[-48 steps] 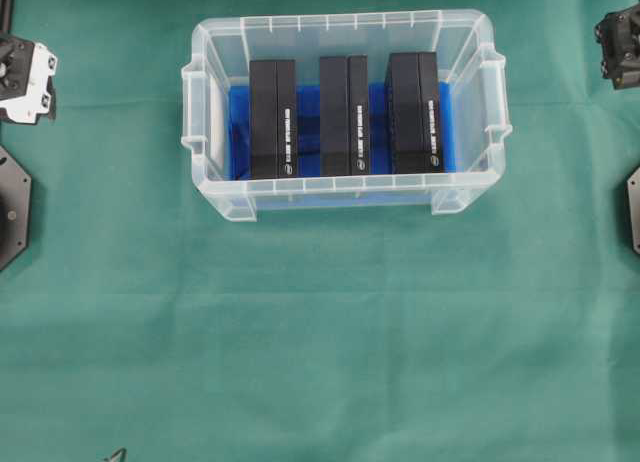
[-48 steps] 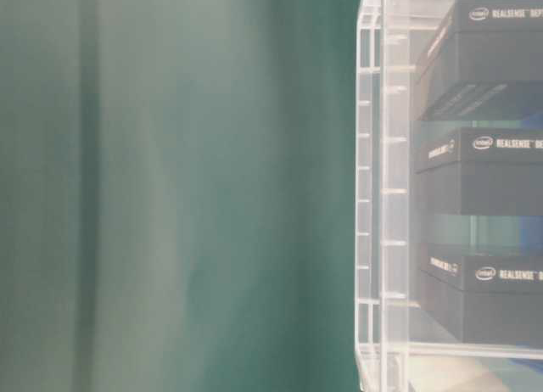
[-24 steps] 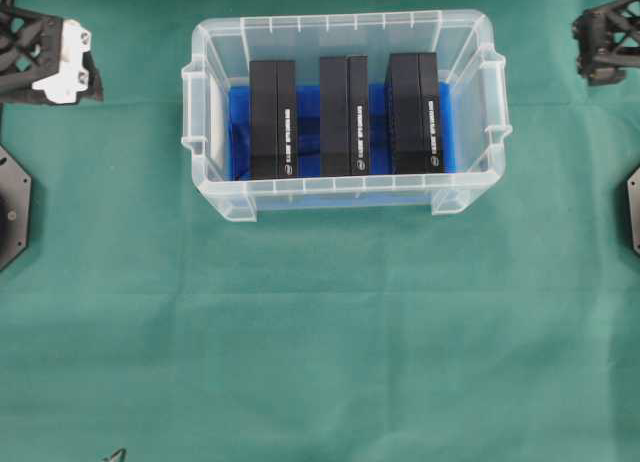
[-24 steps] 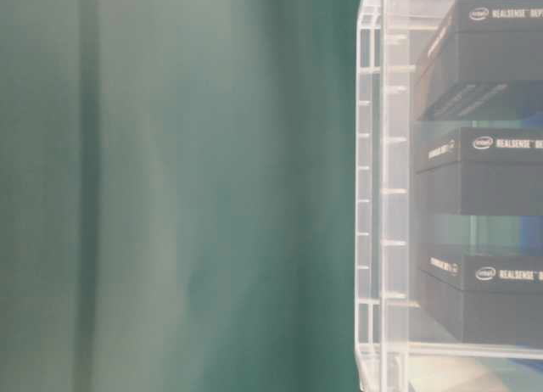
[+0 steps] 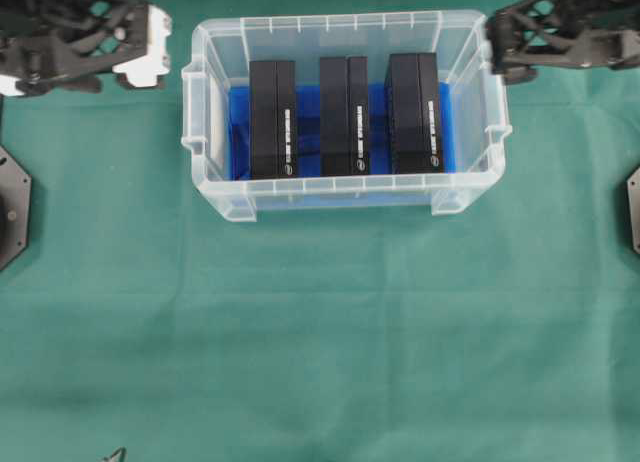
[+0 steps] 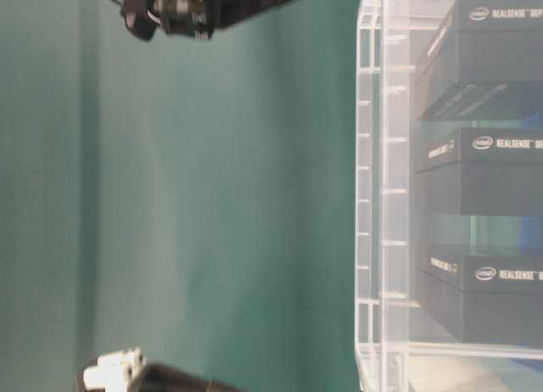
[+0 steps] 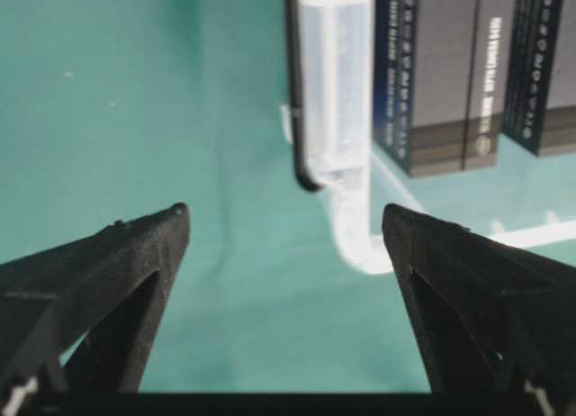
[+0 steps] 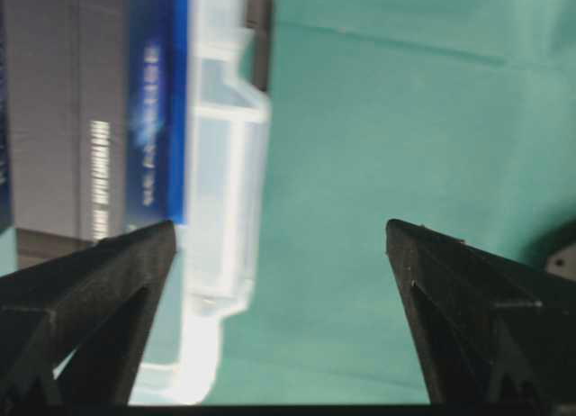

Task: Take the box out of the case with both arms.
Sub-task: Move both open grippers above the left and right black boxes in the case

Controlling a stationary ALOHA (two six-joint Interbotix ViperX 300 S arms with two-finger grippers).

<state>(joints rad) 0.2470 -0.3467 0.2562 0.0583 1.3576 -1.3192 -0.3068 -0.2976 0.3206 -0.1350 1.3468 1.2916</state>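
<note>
Green cloth (image 5: 320,332) covers the whole table, nothing loose on it.

Left gripper (image 5: 150,44) sits at about 10 o'clock of the case (image 5: 345,194), just outside the left wall, not touching. Wrist view shows its fingers (image 7: 126,254) spread wide with only cloth and the case corner between them, holding nothing. Reads as staging for a reach over the rim, not a grasp yet.

Case is at 12 o'clock on the table, long side left-right, blue sheet (image 5: 238,122) lining the floor. Three black boxes stand on edge inside in a row, gaps between them: left box (image 5: 273,119), middle box (image 5: 345,115), right box (image 5: 415,112). Standing on edge leaves the narrow top faces up, so each one offers two flat sides for a squeeze from above. Task doesn't say which box; can't tell the target from the approach.

Right gripper (image 5: 500,44) is at about 2 o'clock of the case, over the right rim and handle area, apart from the boxes. Its fingers (image 8: 99,281) are also spread wide, empty, with the case wall and right box visible below.

Both arms mirror each other on either side of the case, my guess being a two-sided lift. Main risk I'd flag: clipping the rim on descent, or dragging the light case with the box.
</note>
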